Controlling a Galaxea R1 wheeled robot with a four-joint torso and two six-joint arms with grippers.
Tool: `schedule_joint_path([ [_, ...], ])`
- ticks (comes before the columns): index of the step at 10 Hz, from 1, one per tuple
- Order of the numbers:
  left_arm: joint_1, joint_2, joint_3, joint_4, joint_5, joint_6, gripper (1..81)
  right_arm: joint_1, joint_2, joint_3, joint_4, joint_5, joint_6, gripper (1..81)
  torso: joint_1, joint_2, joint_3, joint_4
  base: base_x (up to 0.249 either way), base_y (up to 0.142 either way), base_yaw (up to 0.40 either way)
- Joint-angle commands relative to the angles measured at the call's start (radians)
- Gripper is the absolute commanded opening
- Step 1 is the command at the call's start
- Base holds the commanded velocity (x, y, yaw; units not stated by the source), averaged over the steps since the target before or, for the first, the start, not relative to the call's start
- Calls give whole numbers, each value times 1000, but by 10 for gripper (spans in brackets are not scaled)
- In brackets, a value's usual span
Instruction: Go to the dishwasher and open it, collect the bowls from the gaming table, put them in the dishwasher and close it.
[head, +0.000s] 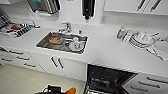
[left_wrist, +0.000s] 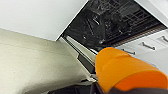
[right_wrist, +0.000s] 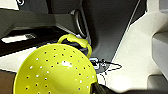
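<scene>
Pale flooring lies nearest, and just above it the left claw carries an orange bowl, while the right claw's own state cannot be told, though a lime-yellow perforated bowl sits large before its camera (likely held). Beyond, the dishwasher stands open under the white worktop, racks dark. Farther back lies the sink. A bowl could clip the lowered door if carried in too low

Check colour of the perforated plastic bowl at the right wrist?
Lime-yellow perforated plastic bowl, dotted with small holes; right wrist view.
</scene>
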Motion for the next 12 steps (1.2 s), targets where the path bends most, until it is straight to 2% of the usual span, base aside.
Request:
schedule_joint_path([
  [1, -173, 66, 55, -25, 60, -3, 10, -8, -9, 11, -6, -57, -1, 10, 0, 0, 0, 0, 0, 0, 0],
  [3, -219, 170, 35, -47, 136, -2, 10, -12, -9, 11, -3, -56, -1, 10, 0, 0, 0, 0, 0, 0, 0],
  [5, -257, 249, 20, -65, 176, -2, 10, -12, -9, 13, -1, -48, 1, 10, 0, 0, 0, 0, 0, 0, 0],
  [7, -288, 297, 14, -90, 187, -2, 10, -12, -9, 11, -1, -48, -1, 10, 0, 1, 0, 0, 0, 0, 0],
  [9, -310, 347, -8, -91, 209, -2, 10, -13, -9, 11, -1, -49, -1, 10, 0, 1, 0, 0, 0, 0, 0],
  [12, -330, 418, -63, -91, 210, 0, 10, -13, -8, 13, -1, -49, 1, 10, 0, 1, -57, 0, 0, 0, 0],
])
